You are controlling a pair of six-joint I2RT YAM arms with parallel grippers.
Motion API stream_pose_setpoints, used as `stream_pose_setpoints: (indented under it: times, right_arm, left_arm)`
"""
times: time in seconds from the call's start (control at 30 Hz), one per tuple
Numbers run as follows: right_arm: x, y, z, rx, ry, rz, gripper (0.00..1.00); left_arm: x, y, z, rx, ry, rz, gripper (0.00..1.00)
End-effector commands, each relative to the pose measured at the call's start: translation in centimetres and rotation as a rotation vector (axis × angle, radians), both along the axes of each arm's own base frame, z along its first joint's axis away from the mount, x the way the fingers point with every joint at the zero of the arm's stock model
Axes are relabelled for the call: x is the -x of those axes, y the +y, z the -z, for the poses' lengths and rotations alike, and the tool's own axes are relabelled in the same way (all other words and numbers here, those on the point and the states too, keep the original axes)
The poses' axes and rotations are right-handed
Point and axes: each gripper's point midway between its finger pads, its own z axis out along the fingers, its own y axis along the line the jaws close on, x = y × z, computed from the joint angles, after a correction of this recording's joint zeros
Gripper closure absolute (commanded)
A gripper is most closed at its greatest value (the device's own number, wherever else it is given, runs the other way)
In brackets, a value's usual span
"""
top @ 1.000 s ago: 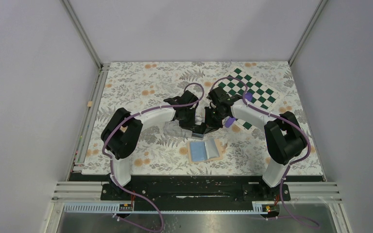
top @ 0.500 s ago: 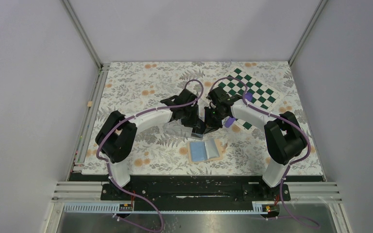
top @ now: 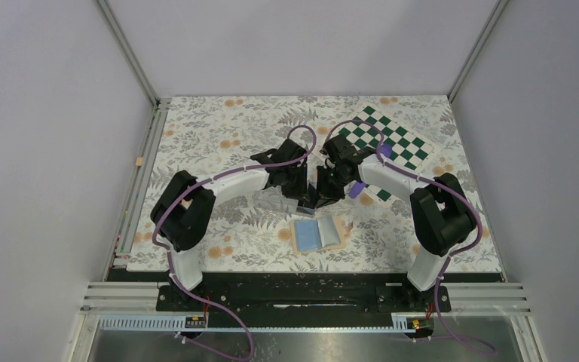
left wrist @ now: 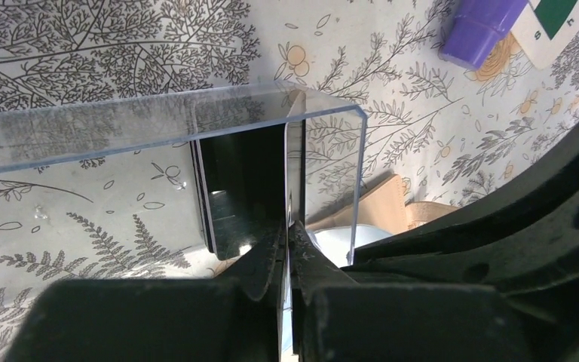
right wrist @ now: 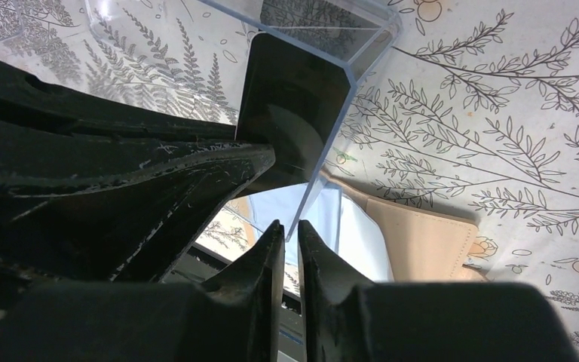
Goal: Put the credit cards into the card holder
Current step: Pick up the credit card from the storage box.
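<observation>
Beyond the card holder (top: pixel 317 234), left gripper (left wrist: pixel 288 240) is closed; right gripper (right wrist: pixel 291 231) pinches the clear box (left wrist: pixel 151 128).

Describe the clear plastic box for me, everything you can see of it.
The clear plastic box is transparent, thin-walled and rectangular with rounded corners, glossy and rigid-looking. Dark cards stand inside at one end. The left fingers are shut at the edge of one of the cards, and the right fingers pinch a wall edge there too. It is over the floral cloth, beside the open card holder. Whether it rests or is lifted is unclear.
</observation>
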Motion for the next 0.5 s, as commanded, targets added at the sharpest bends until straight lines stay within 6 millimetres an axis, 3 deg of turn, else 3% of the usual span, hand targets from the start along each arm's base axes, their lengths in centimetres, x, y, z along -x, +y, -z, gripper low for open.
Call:
stream_pose_setpoints:
  times: [0.0,0.1,0.2,0.33,0.47]
  right_arm:
    - [-0.2,0.5,-2.0,-0.049,-0.05,-0.019,0.78]
    - [-0.3,0.6,-3.0,-0.064,-0.077,-0.025,0.67]
    - [-0.4,0.4,-4.9,-0.087,-0.13,-0.027,0.52]
    - [-0.2,-0.1,-7.9,-0.125,-0.215,-0.015,0.33]
    - [0.4,-0.8,-10.8,-0.193,-0.267,-0.008,0.21]
  left_arm:
    - [-1.4,0.2,-1.3,-0.013,-0.048,-0.019,1.0]
    - [-2.0,0.2,-3.0,0.018,-0.088,-0.024,1.0]
    - [-2.6,0.5,-6.2,0.057,-0.163,-0.026,1.0]
    - [-2.5,2.3,-11.3,0.097,-0.284,-0.058,1.0]
    - [-1.0,4.5,-15.1,0.162,-0.353,-0.085,1.0]
